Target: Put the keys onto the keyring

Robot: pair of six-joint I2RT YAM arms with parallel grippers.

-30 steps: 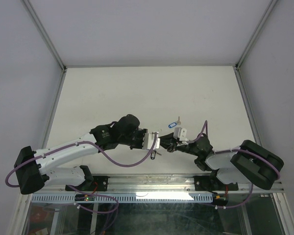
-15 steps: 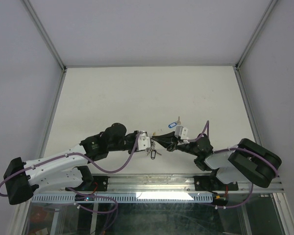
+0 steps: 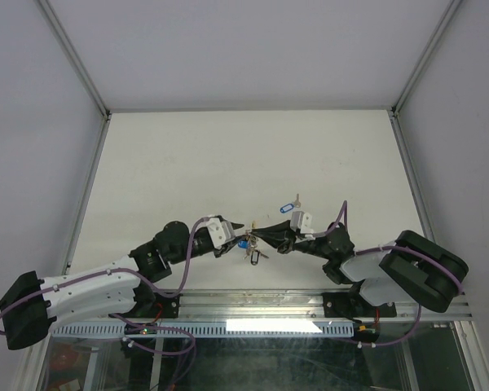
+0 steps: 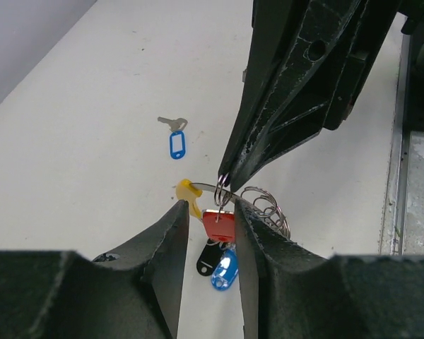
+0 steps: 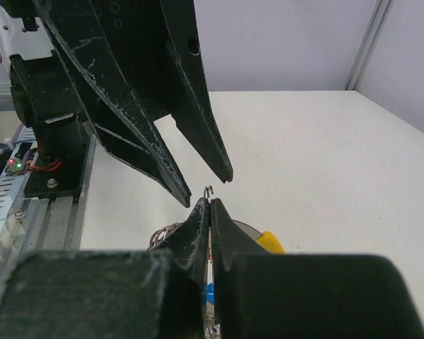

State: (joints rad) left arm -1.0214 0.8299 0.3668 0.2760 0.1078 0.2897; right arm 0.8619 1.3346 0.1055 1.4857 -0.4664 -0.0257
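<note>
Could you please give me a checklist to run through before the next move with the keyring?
1. Right gripper shut on the keyring: ok.
2. Left gripper jaws apart: ok.
3. Red tag, black tag and blue tag hanging under the keyring: ok.
4. Every key on the keyring: not ok; a loose key lies on the table.
5. Left fingers clear of the red tag: cannot tell.
</note>
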